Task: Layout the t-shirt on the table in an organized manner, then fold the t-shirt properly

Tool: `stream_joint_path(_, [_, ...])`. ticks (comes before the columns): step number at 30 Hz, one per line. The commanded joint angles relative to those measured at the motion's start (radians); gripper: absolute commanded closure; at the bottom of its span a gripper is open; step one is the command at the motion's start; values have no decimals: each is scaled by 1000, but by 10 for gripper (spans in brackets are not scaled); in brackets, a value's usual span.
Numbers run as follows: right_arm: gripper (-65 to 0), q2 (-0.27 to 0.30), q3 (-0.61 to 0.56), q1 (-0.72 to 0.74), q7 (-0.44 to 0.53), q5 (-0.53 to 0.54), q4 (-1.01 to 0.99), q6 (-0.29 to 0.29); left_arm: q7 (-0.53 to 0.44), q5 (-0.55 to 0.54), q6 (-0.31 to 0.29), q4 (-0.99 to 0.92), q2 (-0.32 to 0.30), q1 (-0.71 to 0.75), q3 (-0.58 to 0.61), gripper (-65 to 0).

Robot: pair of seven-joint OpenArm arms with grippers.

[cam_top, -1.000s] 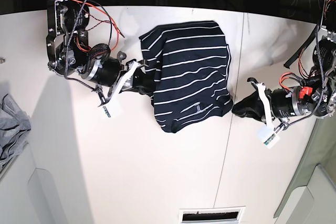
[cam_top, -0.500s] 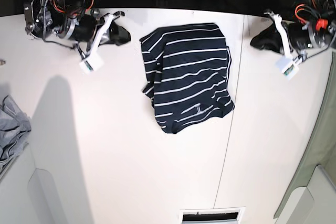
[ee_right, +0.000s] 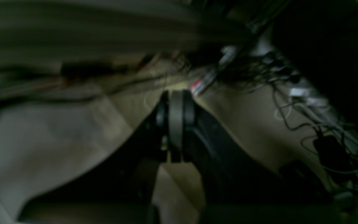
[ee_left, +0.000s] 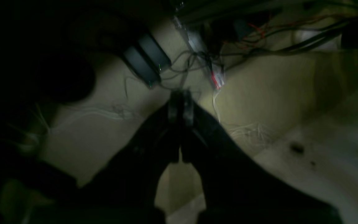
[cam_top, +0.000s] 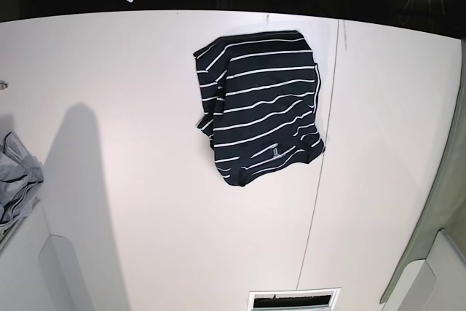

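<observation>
Toward twelve o'clock on the table [cam_top: 145,202] I see the t-shirt [cam_top: 261,103] folded compact, both grippers pinched closed, empty, little left.

Base view bright w/ soft shadow, wrist views dim, blurred

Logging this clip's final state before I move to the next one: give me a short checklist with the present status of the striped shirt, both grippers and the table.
1. Dark navy t-shirt with thin white stripes lies on the large white table: ok.
2. T-shirt folded into a compact shape, sleeves tucked away: ok, though its edges are uneven.
3. Left gripper shut and holding nothing: ok.
4. Right gripper shut and holding nothing: ok.
5. Both arms off the t-shirt: ok; only small parts show at the base view's top edge.
6. Crumpled light grey cloth apart from the t-shirt: ok.
</observation>
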Motion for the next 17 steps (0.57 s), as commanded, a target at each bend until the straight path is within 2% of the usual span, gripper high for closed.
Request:
stream_joint_path(1, [0,18,-27,-3,13,-12,-5,1,-2,11,-8,-33,-13,-13,32,0])
stream_joint_path(2, [0,16,-56,-3,13,-37,-26,-9,-1,27,-3,-86,-14,-42,75,0])
stream_joint_path(4, [0,8,-107,-3,16,-73,-78,-24,6,52,55,-204,-13,-110,171,0])
stream_joint_path(7, [0,-36,-159,4,17,-142,-178,-23,42,53,104,-391,-12,-222,331,0])
stream_joint_path(11, [0,-103,-197,53,-10,-202,-345,-43,42,74,111,-606,16,-352,525,0])
stream_joint_path(13, [0,-131,-197,91,-21,-209,-439,-62,39,109,113,-676,48,-410,592,0])
stream_joint_path(17, [0,-178,-197,152,-23,-254,-594,-77,14,172,199,-735,105,-467,660,0])
